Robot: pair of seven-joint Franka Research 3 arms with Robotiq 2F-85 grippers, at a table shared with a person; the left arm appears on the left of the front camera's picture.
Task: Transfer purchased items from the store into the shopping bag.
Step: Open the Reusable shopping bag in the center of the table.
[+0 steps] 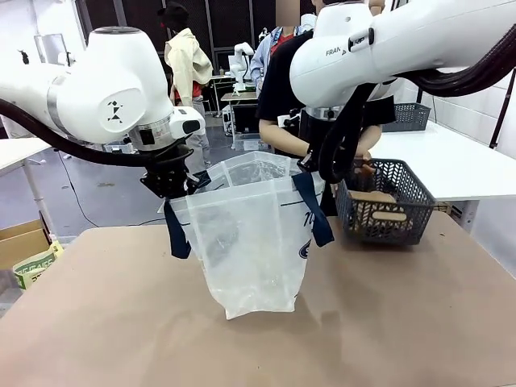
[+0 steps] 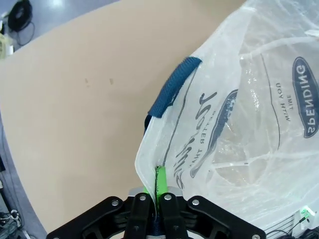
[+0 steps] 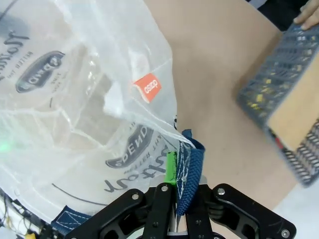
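The shopping bag (image 1: 250, 242) hangs open between the two tools above the table (image 1: 121, 322). The left tool (image 2: 158, 175) is pinched together on the bag's plastic rim, just above a navy handle (image 2: 172, 89). The right tool (image 3: 178, 172) is clamped on the opposite rim and its navy strap. Beside the bag, on the right tool's side, brownish purchased items (image 1: 375, 197) lie in a dark basket (image 1: 403, 226), with a person's hand (image 1: 364, 169) at its rim.

On the table (image 1: 121, 322), the basket (image 1: 387, 219) lies right of the shopping bag (image 1: 250, 242), nearer the person (image 1: 278, 97).
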